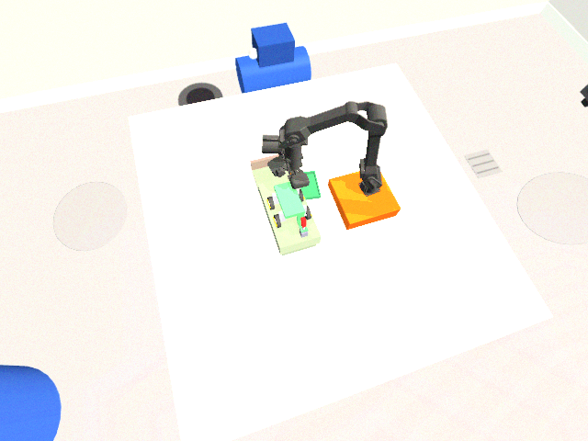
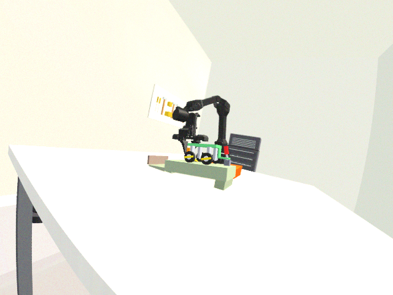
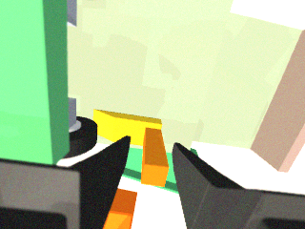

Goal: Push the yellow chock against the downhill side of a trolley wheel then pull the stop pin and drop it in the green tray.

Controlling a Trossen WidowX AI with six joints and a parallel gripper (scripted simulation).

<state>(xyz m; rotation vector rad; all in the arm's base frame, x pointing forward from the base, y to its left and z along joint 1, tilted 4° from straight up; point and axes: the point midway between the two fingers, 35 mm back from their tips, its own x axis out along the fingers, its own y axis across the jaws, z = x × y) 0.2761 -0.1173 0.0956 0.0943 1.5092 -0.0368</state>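
The trolley [image 1: 288, 199] [image 2: 201, 147] [image 3: 29, 81] with a green deck stands on the pale green ramp [image 1: 294, 239] [image 2: 196, 168] [image 3: 167, 72]. The red-headed stop pin [image 1: 302, 220] [image 2: 226, 149] stands at the trolley's uphill end. In the wrist view the yellow chock [image 3: 126, 125] lies right beside a black trolley wheel [image 3: 83, 135], on its downhill side. Its orange handle [image 3: 154, 157] stands between my fingers with a gap on each side. My gripper [image 3: 152, 144] [image 1: 298, 182] is open around the handle and low at the trolley's downhill end.
The green tray [image 1: 313, 186] [image 3: 134, 162] lies beside the ramp, under my gripper. A brown block [image 1: 263, 163] [image 2: 157, 159] [image 3: 281, 119] sits at the ramp's low end. The arm stands on an orange base plate [image 1: 363, 201].
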